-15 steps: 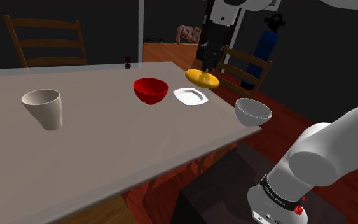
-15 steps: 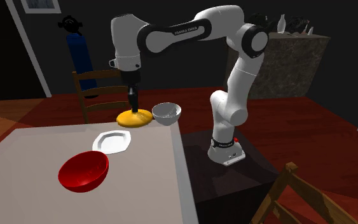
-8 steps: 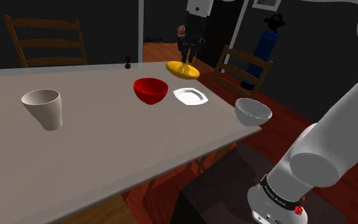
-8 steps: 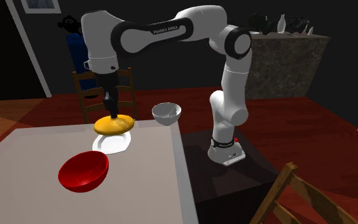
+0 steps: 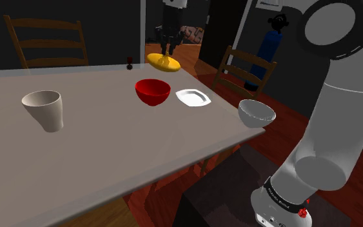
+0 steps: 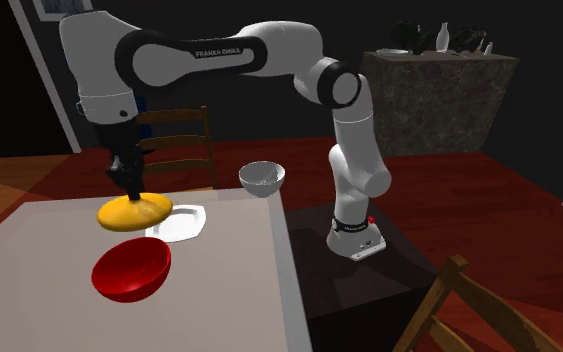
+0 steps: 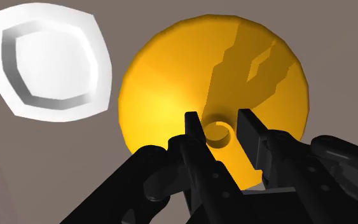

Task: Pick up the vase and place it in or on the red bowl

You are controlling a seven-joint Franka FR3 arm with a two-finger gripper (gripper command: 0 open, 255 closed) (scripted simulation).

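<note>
Yellow squat vase (image 6: 134,211) — narrow neck clenched in the jaws, body hanging beneath them, off the worktop (image 5: 109,142). Red bowl (image 6: 131,269) lower, seemingly not squarely under the jaws. Risk: early release likely lands it on the rim or toward the white plate (image 6: 179,223).

Dim, dark surroundings; crisp pincer (image 7: 220,125) shadow across the evenly lit yellow vase (image 7: 165,95).

**Pale bench, four vessels on top**

The flat, pale grey-beige bench (image 5: 122,135) carries a beige cup (image 5: 44,109), upright toward the shoulder view's left and well apart from the rest. A red bowl (image 5: 152,91) sits nearer the far edge, with a white dish (image 5: 193,98) just beside it. A pale grey bowl (image 5: 256,113) rests at the bench's right corner. A small dark object (image 5: 129,62), too small to identify, stands at the far edge.
</note>
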